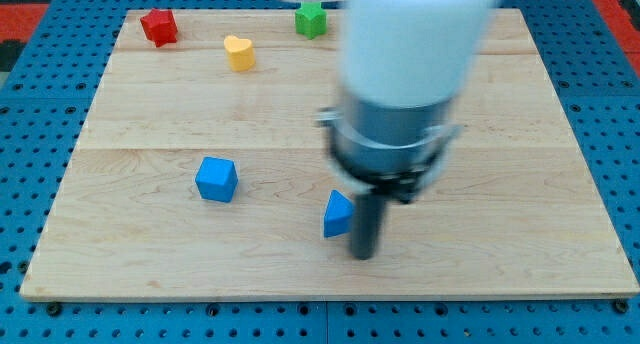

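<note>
My tip [364,254] rests on the wooden board [150,104] near the view's bottom, just right of the blue wedge-shaped block [337,214], touching or almost touching it. The blue cube [216,178] sits farther left. The rod and the blurred white and grey arm body above it fill the view's upper middle and hide the board's top right part. Near the view's top lie the red star-like block [158,26], the yellow heart-like block [239,52] and the green star block [311,19].
The board lies on a blue pegboard surface [40,184] that surrounds it on all sides. Its bottom edge runs just below my tip.
</note>
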`<action>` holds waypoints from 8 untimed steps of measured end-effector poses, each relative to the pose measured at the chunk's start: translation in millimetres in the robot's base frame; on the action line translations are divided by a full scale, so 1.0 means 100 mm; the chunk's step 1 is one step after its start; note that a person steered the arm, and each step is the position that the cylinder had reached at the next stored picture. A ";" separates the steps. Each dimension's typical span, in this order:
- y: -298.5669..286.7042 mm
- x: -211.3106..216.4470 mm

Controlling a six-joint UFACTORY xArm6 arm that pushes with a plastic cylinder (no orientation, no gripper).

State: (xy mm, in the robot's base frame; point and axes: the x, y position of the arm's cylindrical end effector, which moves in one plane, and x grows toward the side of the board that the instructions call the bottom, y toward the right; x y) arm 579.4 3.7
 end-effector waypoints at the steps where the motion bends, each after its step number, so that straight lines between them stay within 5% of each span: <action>1: -0.79 0.02; 3: -0.91 -1.03; 4: -1.42 -1.44; 5: -2.19 -1.44; 6: -2.02 -1.16; 8: -2.40 -1.57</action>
State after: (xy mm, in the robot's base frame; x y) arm 422.0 -236.2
